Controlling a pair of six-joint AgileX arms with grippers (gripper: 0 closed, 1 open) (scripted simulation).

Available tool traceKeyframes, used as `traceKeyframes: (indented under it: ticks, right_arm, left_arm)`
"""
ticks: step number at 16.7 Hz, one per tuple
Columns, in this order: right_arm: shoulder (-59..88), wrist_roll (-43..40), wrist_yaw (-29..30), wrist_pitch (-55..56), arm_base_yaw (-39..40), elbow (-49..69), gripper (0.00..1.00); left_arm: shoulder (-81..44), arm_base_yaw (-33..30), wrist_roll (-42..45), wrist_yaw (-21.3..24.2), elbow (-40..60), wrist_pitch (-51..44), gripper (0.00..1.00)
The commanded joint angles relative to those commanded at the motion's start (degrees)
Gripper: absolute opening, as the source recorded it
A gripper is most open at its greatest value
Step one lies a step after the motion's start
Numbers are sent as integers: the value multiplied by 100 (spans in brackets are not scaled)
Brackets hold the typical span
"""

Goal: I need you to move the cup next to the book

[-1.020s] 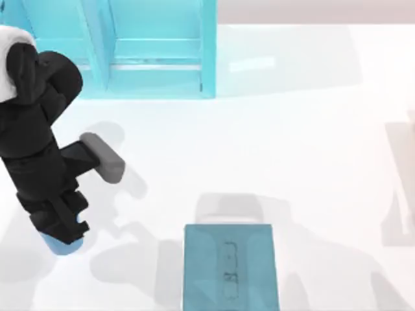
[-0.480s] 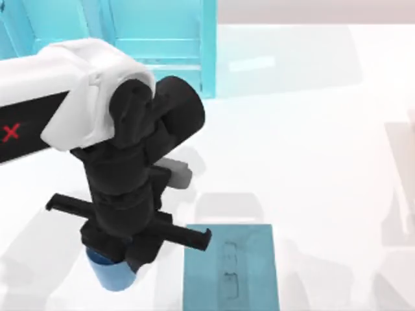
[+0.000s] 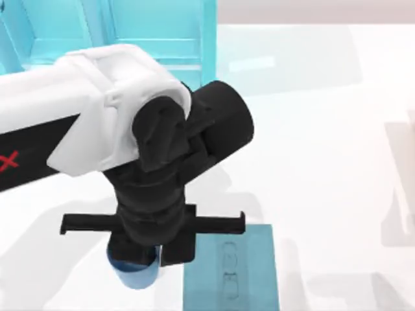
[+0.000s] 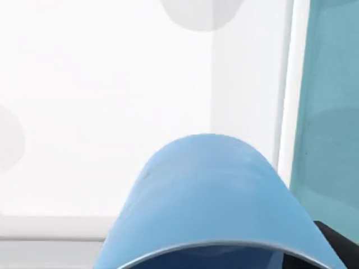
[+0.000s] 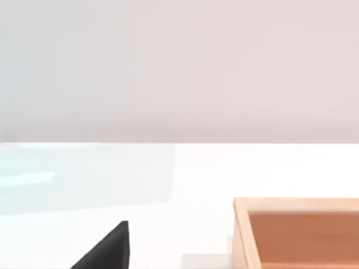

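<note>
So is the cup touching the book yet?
Apart. The left wrist view shows a white strip of table between the cup and the book.

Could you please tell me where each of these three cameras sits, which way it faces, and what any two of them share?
Top view: above the table, looking down on the left arm, whose left gripper carries the cup beside the book, with the shelf unit behind.
Left wrist view: on the left arm's wrist, looking along the cup toward the table; a dark finger shows.
Right wrist view: on the right arm's wrist, facing across the table toward a wooden box; a dark part shows.
Shared: top and left wrist views both show cup and book.
</note>
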State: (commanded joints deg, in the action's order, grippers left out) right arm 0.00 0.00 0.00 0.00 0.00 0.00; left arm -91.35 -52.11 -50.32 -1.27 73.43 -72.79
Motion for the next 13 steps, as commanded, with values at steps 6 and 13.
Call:
traceKeyframes:
  ticks: [6, 13]
  right_arm:
    - [0, 0, 0, 0, 0, 0, 100]
    - [0, 0, 0, 0, 0, 0, 100]
  left_arm:
    - [-13, -7, -83, -28, -1, 3, 0]
    - [-56, 69, 30, -24, -857, 975, 0]
